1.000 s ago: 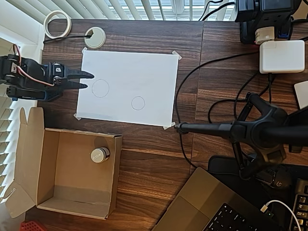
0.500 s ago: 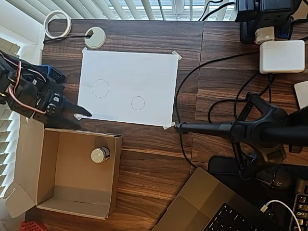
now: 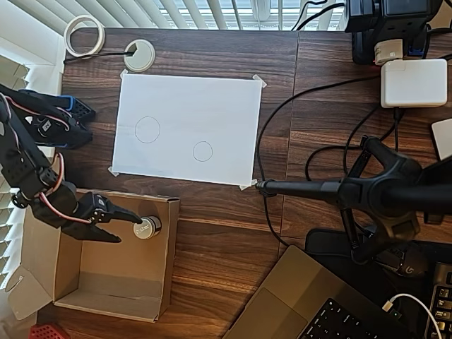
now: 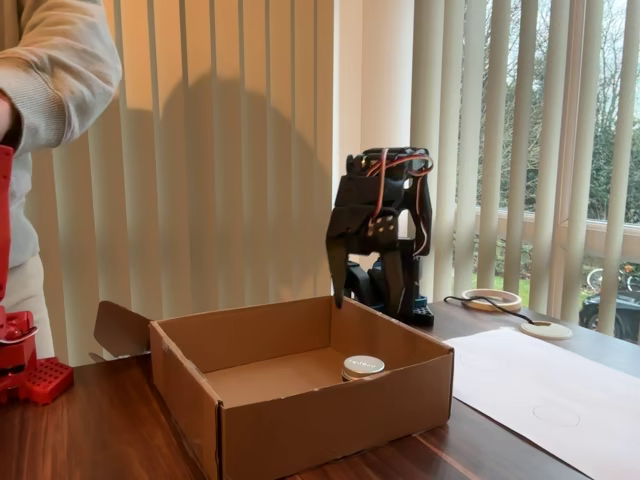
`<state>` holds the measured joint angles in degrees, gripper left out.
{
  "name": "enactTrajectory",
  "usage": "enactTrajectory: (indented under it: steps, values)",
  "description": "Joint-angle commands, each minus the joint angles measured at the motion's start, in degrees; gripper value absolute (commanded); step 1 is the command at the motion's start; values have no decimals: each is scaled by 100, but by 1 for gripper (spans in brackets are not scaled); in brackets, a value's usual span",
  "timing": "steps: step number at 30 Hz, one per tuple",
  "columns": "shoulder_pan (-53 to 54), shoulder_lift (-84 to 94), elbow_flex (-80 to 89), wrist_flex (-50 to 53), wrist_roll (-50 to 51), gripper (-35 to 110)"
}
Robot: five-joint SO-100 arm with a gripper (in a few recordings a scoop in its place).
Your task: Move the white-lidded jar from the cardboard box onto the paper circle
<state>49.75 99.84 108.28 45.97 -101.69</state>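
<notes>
The white-lidded jar [image 3: 147, 227] [image 4: 362, 367] stands inside the cardboard box [image 3: 170, 247] [image 4: 330, 420], near the box's right wall in the overhead view. My gripper [image 3: 131, 229] [image 4: 364, 292] is open over the box, with nothing between its fingers. In the overhead view its fingertips lie just left of the jar. In the fixed view they hang above the jar, about level with the box's far rim, and touch nothing. The paper circle [image 3: 203, 151] is the smaller outline on the white taped sheet [image 3: 212, 106], up and right of the box.
A larger drawn circle [image 3: 147, 130] lies on the same sheet. A tape ring [image 3: 85, 35] and a white grommet [image 3: 139, 55] sit at the back. A black stand [image 3: 339, 189], cables, a charger [image 3: 413, 82] and a laptop [image 3: 318, 304] crowd the right. A person [image 4: 50, 90] stands left.
The arm has swung from beside the sheet's left edge, past the box's top edge, to over the box interior. The gripper stays open. The jar has not moved.
</notes>
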Motion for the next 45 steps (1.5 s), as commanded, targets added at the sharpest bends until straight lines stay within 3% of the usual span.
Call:
enactTrajectory:
  steps: [1,16,31,45]
  values:
    - [53,-88,-483,-308,-158,35]
    - [114,-1327,-589,-1459,-448,45]
    - [114,-1749,-387,-1503,-580,45]
    - [53,-1934,-360,-932,-712,45]
